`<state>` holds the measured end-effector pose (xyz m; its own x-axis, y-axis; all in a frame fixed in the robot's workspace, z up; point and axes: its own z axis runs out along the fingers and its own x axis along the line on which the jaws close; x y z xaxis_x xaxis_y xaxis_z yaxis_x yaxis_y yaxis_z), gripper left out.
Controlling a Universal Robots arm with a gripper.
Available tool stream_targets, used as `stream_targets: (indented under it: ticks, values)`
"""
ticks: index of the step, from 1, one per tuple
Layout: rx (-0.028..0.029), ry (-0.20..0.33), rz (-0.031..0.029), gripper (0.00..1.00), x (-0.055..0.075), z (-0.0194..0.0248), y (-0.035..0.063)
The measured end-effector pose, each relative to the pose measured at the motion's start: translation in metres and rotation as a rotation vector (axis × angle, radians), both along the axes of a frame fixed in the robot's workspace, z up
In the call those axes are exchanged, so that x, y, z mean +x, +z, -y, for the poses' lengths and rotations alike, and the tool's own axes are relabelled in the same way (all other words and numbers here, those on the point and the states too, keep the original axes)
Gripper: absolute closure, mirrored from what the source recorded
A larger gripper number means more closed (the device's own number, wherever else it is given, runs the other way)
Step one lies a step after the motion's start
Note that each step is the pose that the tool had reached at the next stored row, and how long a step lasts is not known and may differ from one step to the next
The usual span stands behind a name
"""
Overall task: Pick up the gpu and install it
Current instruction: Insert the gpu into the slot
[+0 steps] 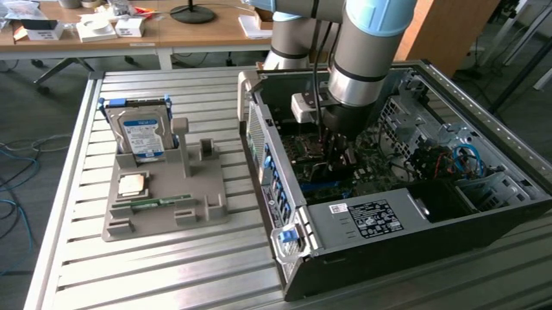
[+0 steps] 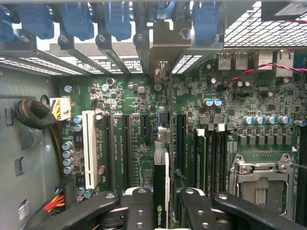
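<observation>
Wrist view: the jaws of the gripper (image 2: pixel 163 211) are closed on the gpu (image 2: pixel 160 191), which is seen edge-on between the two black fingers (image 2: pixel 139 208). The card stands upright over the motherboard (image 2: pixel 192 110), with its metal bracket (image 2: pixel 165 48) reaching up to the rear slot openings beside the blue retention clips (image 2: pixel 76 21). Its lower edge runs along the line of the black expansion slots (image 2: pixel 125 148), beside the white slot (image 2: pixel 88 143). Whether the card is seated in a slot or only just above it cannot be determined.

In the exterior view, the gripper (image 1: pixel 332 152) is down inside the open computer case (image 1: pixel 483 213), which lies on the slatted desk (image 1: pixel 172 271). At the exterior view's left, a grey fixture (image 1: pixel 207 206) carries the hard drive (image 1: pixel 142 135) and the RAM stick (image 1: pixel 159 201), well apart from the case.

Risk assessment: if the card edge is slightly off the slot line or tilted, downward force could bend the card or damage the slot contacts. The bracket could also catch on the rear frame and hold one end high. Nearby capacitors (image 2: pixel 213 102) leave little lateral margin.
</observation>
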<state>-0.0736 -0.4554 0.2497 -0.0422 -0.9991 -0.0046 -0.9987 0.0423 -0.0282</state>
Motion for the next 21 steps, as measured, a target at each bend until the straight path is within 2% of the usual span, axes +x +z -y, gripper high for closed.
stream_targets:
  ticks: [21]
  values:
    - [0.0, 0.0, 0.0, 0.74, -0.0008, 0.0, -0.0013]
